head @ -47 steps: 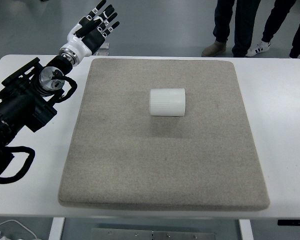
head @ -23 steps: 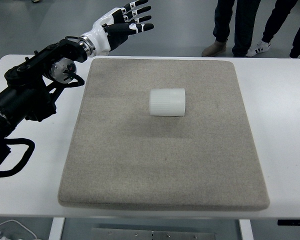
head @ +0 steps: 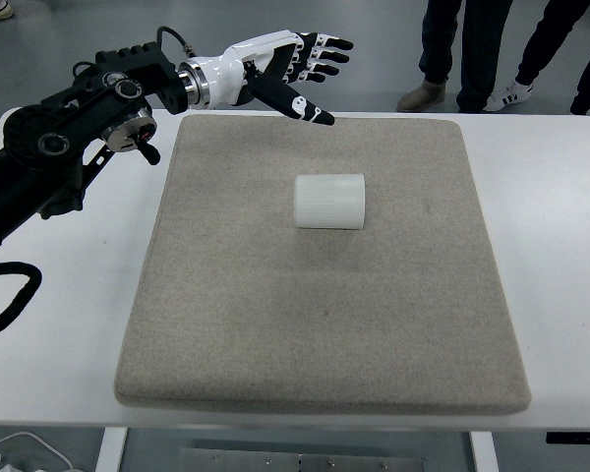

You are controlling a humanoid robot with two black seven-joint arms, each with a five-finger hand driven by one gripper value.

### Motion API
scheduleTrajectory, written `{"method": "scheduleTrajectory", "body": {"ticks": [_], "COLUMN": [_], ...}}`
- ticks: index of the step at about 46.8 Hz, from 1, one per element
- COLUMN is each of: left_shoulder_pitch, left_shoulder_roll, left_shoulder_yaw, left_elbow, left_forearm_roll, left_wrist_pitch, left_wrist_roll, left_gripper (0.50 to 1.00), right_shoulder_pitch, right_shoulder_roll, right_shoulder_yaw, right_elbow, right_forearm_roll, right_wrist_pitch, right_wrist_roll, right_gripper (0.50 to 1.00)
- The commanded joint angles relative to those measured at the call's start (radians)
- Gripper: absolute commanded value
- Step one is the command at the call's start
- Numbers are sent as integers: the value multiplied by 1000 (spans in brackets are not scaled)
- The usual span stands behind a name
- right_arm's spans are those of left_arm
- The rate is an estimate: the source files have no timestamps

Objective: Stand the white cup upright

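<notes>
A white ribbed cup [head: 328,201] lies on its side near the middle of a grey felt mat [head: 324,334]. My left hand [head: 297,69] is open, fingers spread, held in the air over the mat's far edge, up and to the left of the cup and apart from it. Its black arm [head: 69,157] reaches in from the left edge. My right arm does not show.
The mat lies on a white table [head: 556,246]. Legs and shoes of people [head: 501,49] stand beyond the table's far right edge. A black cable loop [head: 10,305] hangs by the arm at the left.
My left hand has swung right from the table's far left corner to above the mat's far edge, closer to the cup. The cup has not moved.
</notes>
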Motion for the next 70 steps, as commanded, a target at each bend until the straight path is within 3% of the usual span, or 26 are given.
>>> {"method": "scheduleTrajectory", "body": {"ticks": [1, 15, 21, 33, 44, 70], "left_shoulder_pitch": [-38, -155, -156, -147, -155, -139], "left_shoulder_roll": [8, 2, -4, -62, -67, -117], "left_shoulder_yaw": [78, 314, 319, 322, 325, 395], "left_elbow": [-4, -2, -4, -2, -2, 2], "left_forearm_roll": [4, 59, 90, 168, 170, 173], "left_wrist_pitch": [-4, 17, 42, 43, 42, 36], "left_wrist_roll": [20, 46, 84, 119, 159, 185], "left_gripper": [992, 986, 986, 986, 986, 986], "right_shoulder_pitch": [0, 0, 0, 0, 0, 0], "right_shoulder_roll": [0, 0, 0, 0, 0, 0], "right_shoulder_yaw": [0, 0, 0, 0, 0, 0], "right_elbow": [0, 0, 0, 0, 0, 0], "right_forearm_roll": [0, 0, 0, 0, 0, 0], "right_wrist_pitch": [0, 0, 0, 0, 1, 1], "right_wrist_roll": [0, 0, 0, 0, 0, 0], "right_gripper": [930, 930, 930, 930, 930, 930]}}
